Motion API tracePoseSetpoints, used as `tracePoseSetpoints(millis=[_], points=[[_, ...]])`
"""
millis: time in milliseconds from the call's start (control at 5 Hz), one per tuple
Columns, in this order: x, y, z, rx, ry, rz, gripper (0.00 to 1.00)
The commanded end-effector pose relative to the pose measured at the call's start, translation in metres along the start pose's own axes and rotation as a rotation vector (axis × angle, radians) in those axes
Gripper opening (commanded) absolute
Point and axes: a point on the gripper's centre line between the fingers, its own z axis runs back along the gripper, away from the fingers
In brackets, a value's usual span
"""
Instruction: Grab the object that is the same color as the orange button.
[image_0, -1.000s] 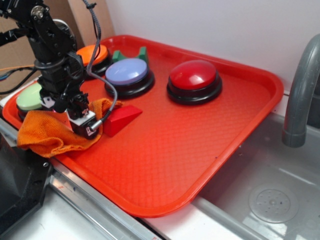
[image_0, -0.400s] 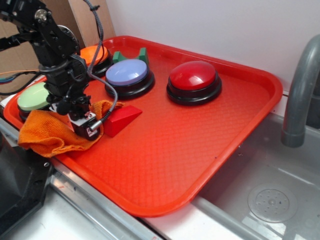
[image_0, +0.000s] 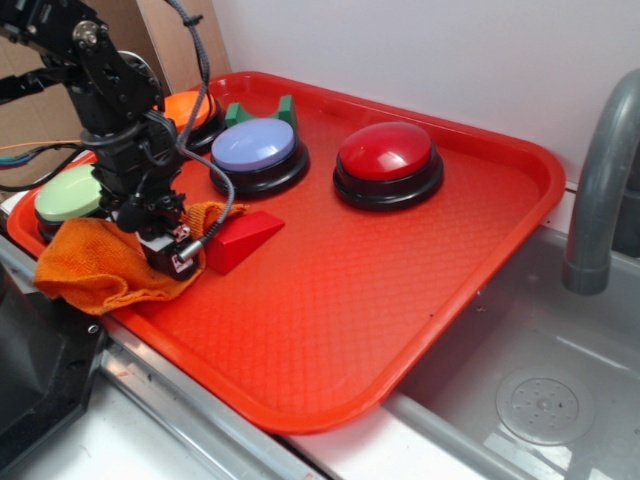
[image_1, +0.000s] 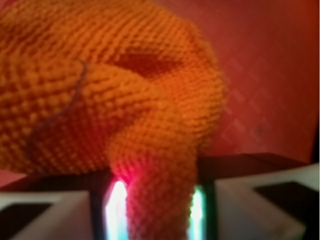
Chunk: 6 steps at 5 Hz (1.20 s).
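Red tray (image_0: 500, 215), four buttons, one cloth (image_0: 95, 265)

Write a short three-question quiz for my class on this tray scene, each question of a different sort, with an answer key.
1. True or false: the orange cloth lies at the tray's near left corner.
2. Multiple choice: what sits just right of the gripper? A) red wedge block B) a green cup C) a spoon
3. Short answer: in the wrist view, what sits between the gripper's fingers?

Key:
1. True.
2. A.
3. A fold of the orange cloth, pinched between them.
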Motion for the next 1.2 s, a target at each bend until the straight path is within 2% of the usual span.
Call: tracePoseSetpoints(millis=[0, 400, 800, 1000], points=[[0.008, 0.003, 0.027, 0.048, -0.016, 0.06, 0.0], [0.027, -0.006, 0.11, 0.017, -0.031, 0.075, 0.0], [0.041, -0.02, 0.173, 0.019, -0.1, 0.062, 0.0], [0.042, -0.019, 0.169, 0.042, -0.037, 0.016, 0.0]])
